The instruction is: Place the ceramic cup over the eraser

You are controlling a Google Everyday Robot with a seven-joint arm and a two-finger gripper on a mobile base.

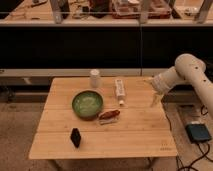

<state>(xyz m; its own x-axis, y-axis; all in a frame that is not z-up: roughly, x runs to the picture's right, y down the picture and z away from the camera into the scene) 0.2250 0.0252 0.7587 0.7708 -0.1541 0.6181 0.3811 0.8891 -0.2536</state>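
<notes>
The ceramic cup (94, 78) is a small plain white cylinder standing upright near the table's far edge, just behind the green bowl (87, 104). The eraser (75, 137), a small black block, stands near the front left of the table, well apart from the cup. My gripper (155, 99) hangs over the table's right edge at the end of the white arm (186, 70), pointing down. It is open and holds nothing. It is far to the right of both the cup and the eraser.
A white tube with a cap lies right of the bowl. A reddish-brown item on a white base (109, 116) lies in front of the bowl. The wooden table (135, 140) has dark shelving behind it. A black pedal and cables (198, 133) sit on the floor at right.
</notes>
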